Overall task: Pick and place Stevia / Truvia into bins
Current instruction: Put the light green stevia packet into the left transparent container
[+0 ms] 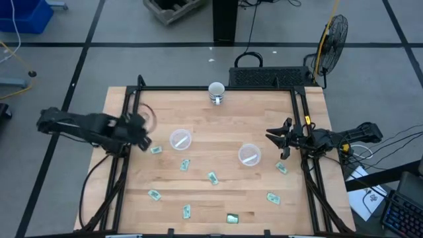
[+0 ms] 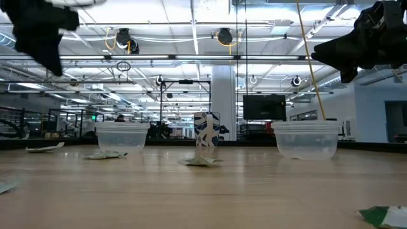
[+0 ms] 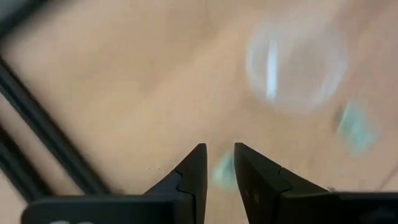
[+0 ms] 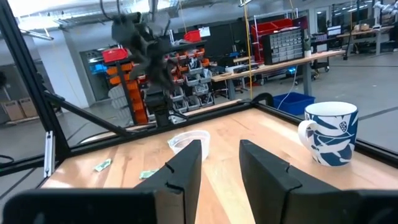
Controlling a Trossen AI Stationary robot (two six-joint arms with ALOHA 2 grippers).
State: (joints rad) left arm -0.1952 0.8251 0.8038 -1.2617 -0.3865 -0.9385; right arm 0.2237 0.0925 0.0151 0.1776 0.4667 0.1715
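Note:
Several green-and-white Stevia sachets lie flat on the wooden table, among them one [image 1: 156, 150] near my left gripper, one [image 1: 212, 177] mid-table and one [image 1: 281, 168] near my right gripper. Two clear cups stand upright: the left bin [image 1: 180, 139] and the right bin [image 1: 249, 155]. My left gripper [image 1: 144, 140] hovers high above the table [image 2: 44, 44], left of the left bin, narrowly open; a sachet [image 3: 222, 169] shows beyond its fingertips [image 3: 219, 155]. My right gripper [image 1: 276, 140] is raised [image 2: 343, 57] right of the right bin and open [image 4: 221, 149].
A white mug with a blue pattern [image 1: 216, 91] stands at the table's far edge, also seen as the mug [image 4: 329, 132] in the right wrist view. A black frame [image 1: 218, 88] runs along the table's far, left and right sides. Bare wood lies between the two bins.

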